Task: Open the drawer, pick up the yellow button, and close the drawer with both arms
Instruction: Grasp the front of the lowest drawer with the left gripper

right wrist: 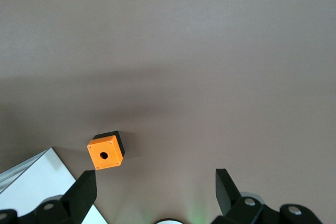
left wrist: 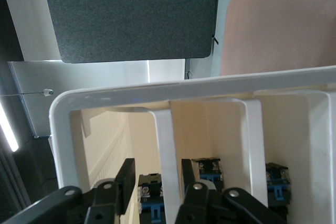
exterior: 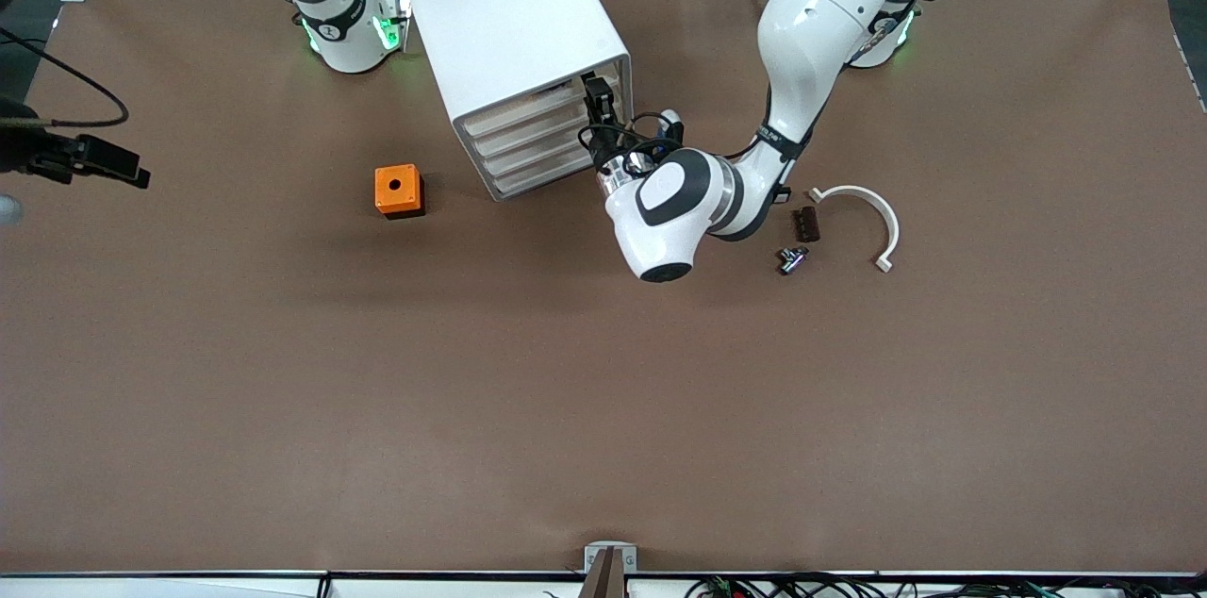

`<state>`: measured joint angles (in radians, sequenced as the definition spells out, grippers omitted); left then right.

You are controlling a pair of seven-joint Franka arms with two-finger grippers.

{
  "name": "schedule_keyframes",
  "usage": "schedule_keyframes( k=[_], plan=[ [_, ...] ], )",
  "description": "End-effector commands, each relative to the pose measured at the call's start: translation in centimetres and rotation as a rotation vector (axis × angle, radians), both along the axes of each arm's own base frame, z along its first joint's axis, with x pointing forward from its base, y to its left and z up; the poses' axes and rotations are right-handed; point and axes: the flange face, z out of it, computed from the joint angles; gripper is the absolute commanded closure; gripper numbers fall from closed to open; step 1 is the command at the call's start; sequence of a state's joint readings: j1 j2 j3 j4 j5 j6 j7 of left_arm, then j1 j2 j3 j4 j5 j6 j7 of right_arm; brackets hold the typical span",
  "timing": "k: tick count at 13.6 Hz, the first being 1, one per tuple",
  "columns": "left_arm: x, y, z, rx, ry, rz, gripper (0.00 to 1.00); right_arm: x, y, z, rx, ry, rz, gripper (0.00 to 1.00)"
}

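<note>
No readable writing shows on the white cabinet (exterior: 514, 23) or the arms. The left arm bends down from its base, its left gripper (exterior: 598, 100) level at the top drawer (exterior: 528, 98); the fingers (left wrist: 125, 182) straddle a white upright bar (left wrist: 164, 150) of the drawer front, narrowed but not visibly clamped. Black-blue button bodies (left wrist: 210, 170) sit inside the drawer. The right gripper (right wrist: 156, 192) waits spread wide above the orange cube (right wrist: 105, 150)

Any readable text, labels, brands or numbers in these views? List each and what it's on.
No text here can be read for certain.
Left arm, wrist band: small dark lettering, too small to read.
Right arm, base band: a small mark, unreadable.
Cabinet, orange cube, white curved part: no markings visible.
Both wrist views: no text.
</note>
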<state>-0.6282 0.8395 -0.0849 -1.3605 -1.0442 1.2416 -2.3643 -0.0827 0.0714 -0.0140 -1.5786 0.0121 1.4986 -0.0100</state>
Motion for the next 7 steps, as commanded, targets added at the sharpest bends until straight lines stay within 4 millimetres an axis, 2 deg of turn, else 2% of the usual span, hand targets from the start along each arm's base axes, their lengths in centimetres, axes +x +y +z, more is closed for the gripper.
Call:
schedule_keyframes(
  k=[1, 3, 7],
  plan=[
    [-0.95, -0.41, -0.25, 0.018, 0.031, -0.027, 0.61, 0.77, -0.61, -0.19, -0.014, 0.0, 0.002, 0.0],
    [-1.32, -0.54, -0.24, 0.018, 0.038, -0.038, 0.61, 0.74, -0.67, -0.2, -0.012, 0.002, 0.0, 0.0],
    [-1.53, -0.65, -0.32, 0.019, 0.041, -0.043, 0.73, 0.76, -0.5, -0.2, -0.014, 0.002, -0.007, 0.0]
  ],
)
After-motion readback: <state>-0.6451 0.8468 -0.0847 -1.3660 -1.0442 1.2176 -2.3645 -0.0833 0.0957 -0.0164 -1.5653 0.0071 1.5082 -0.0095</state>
